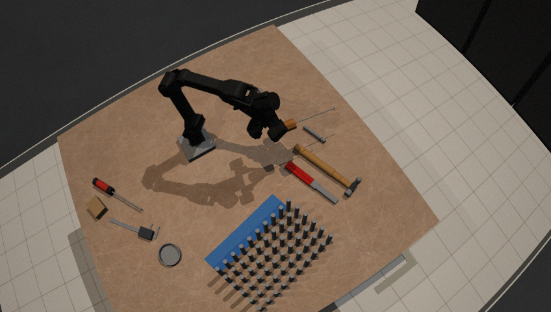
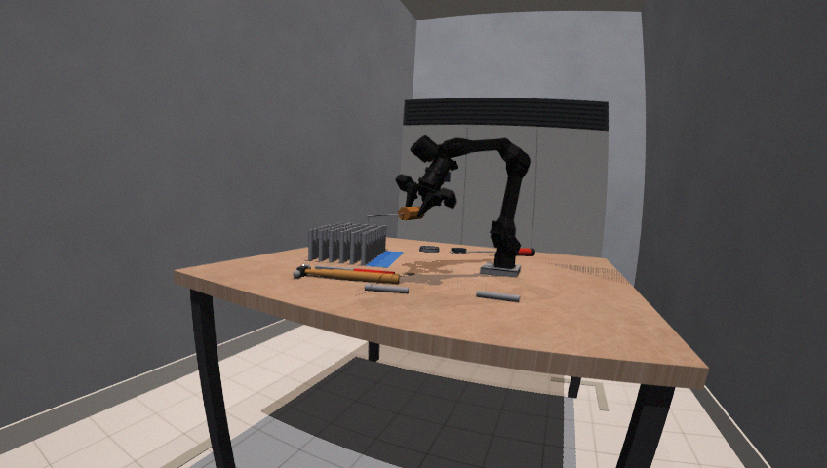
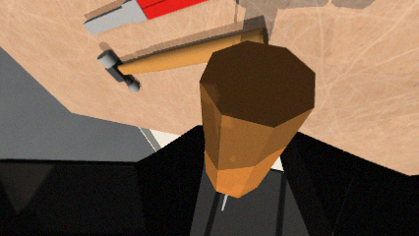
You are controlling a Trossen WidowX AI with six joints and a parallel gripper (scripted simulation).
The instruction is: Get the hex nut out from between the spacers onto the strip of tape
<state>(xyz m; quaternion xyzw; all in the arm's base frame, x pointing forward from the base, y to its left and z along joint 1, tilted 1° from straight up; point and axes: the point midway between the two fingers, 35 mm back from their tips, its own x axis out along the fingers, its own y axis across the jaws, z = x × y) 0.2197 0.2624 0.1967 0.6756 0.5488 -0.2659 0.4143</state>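
My gripper (image 1: 279, 130) is shut on the orange-brown handle of the hook pick (image 1: 290, 123) and holds it well above the table, right of the arm's base. The thin shaft points away to the right, roughly level. In the exterior view the gripper (image 2: 422, 209) holds the pick (image 2: 409, 213) high, beside and above the spacers (image 2: 346, 242). The handle (image 3: 256, 113) fills the middle of the wrist view. The standing dark spacers (image 1: 278, 251) form a dense grid at the front of the table. The blue tape strip (image 1: 247, 231) lies along their left side. The hex nut is hidden among the spacers.
A hammer (image 1: 326, 169), a red-handled flat tool (image 1: 309, 181) and a short grey rod (image 1: 314, 134) lie below the gripper. A red screwdriver (image 1: 112, 191), a wood block (image 1: 95, 207), a small grey tool (image 1: 139, 229) and a round dish (image 1: 169, 254) lie at the left.
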